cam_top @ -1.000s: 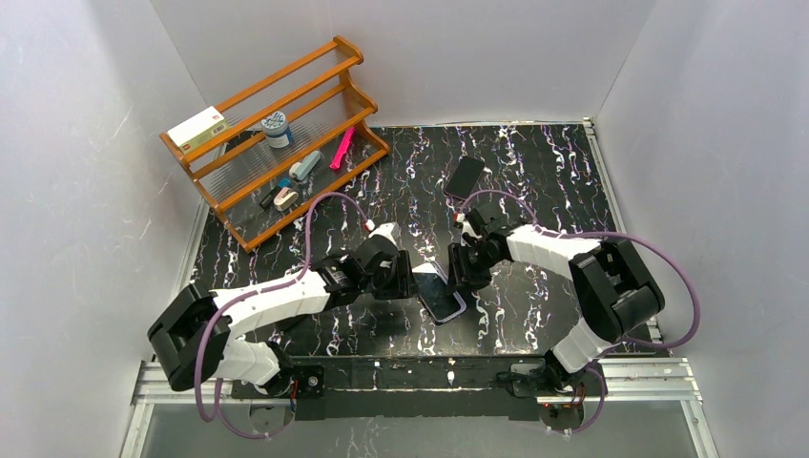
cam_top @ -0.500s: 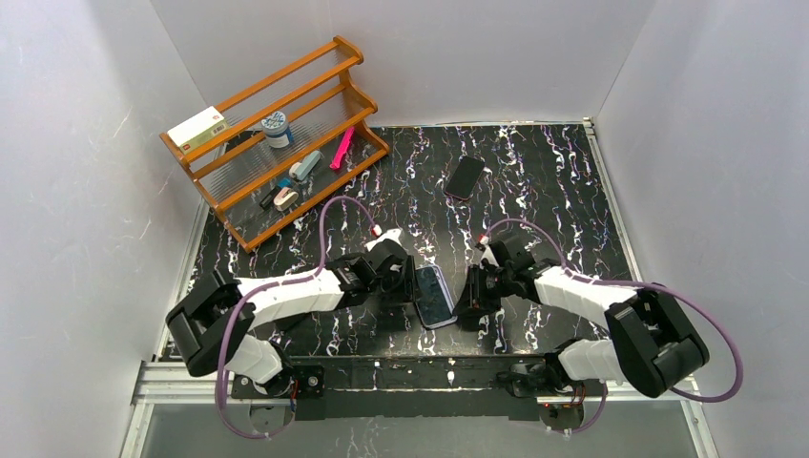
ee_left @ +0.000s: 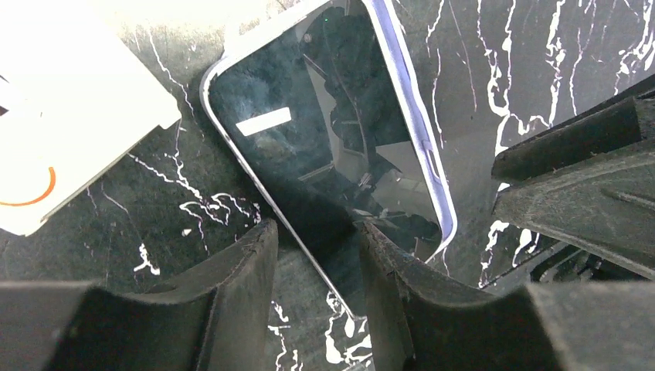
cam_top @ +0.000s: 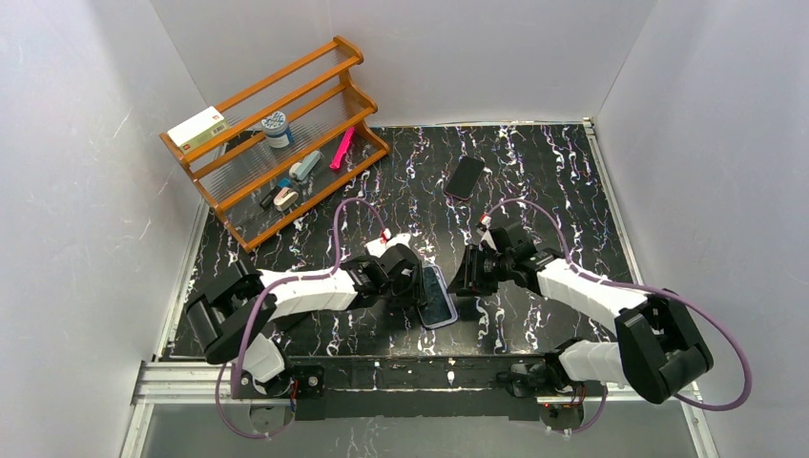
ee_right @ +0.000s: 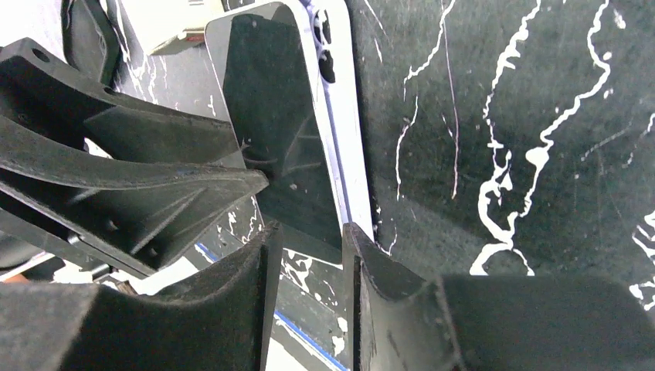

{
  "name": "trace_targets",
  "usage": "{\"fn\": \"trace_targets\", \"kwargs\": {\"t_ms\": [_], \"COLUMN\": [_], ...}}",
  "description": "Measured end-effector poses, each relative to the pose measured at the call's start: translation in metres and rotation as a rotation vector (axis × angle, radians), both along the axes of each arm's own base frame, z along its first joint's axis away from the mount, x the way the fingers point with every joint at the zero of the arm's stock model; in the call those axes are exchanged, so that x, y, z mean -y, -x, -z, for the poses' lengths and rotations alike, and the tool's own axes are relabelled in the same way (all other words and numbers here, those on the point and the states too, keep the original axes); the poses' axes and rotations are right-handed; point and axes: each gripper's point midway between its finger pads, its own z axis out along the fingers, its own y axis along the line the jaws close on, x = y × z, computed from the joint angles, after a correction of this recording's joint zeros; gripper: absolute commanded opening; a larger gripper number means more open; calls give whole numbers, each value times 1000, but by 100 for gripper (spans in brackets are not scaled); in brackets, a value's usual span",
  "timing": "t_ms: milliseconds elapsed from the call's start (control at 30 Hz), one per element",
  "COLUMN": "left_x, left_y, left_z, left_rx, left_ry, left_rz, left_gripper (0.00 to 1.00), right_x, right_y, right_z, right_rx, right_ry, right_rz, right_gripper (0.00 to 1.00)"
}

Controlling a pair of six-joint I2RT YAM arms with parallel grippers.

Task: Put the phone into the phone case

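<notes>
Black marbled table [cam_top: 534, 181] from above: the phone [cam_top: 436, 298] lies between my left gripper [cam_top: 417, 284] and right gripper [cam_top: 464, 279]. Left wrist: narrow fingers [ee_left: 232, 294] straddle its lilac phone case [ee_left: 409, 124] rim. Right wrist: fingers [ee_right: 239, 294] partly open, clear of the phone.

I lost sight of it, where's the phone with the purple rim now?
In the top view, the phone is on the table near its front middle, flanked closely by the left claw and the right claw.
</notes>
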Motion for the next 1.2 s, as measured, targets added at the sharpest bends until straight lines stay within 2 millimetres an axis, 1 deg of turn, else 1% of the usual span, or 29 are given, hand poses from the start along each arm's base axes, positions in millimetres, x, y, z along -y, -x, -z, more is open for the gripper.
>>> {"fn": "trace_targets", "kwargs": {"t_ms": [100,200,267,400,533,600,667,767,867,933,967,1000,1067,1200], "left_x": [0,1,2,6,13,19,25,30,34,36,37,38,40,42], "left_y": [-4,-7,-9,-11,-10,-12,-9,-11,-14,-14,-13,-12,-8,5], "left_z": [5,5,4,2,8,7,7,6,6,4,4,4,3,-1], "left_rx": [14,31,40,51,44,48,53,64,66,66,62,55,42,2], "left_ry": [-16,-20,-14,4,0,9,12,18,19,25,29,32,40,55], "left_rz": [-7,-16,-19,-17,-6,-1,12,9,6,6,7,8,9,26], "left_gripper": [40,41,41,40,39,36,33,28,27,29,32,36,40,42], "right_x": [-3,-5,-6,-7,-3,0,0,2,3,4,5,6,7,9], "right_y": [-6,-9,-8,-5,2,8,12,14,17,19,20,21,19,12], "right_z": [2,12,17,22,29,34,35,35,35,35,35,34,31,25], "right_rx": [2,-15,-28,-38,-44,-50,-57,-64,-78,-79,-81,-81,-74,-43], "right_ry": [7,19,24,18,17,17,1,-10,-19,-22,-23,-24,-25,-37], "right_rz": [-7,-22,-33,-50,-52,-52,-48,-35,-18,-5,3,13,40,103], "right_gripper": [44,45,45,45,45,45,43,41,41,45,49,51,51,47]}}
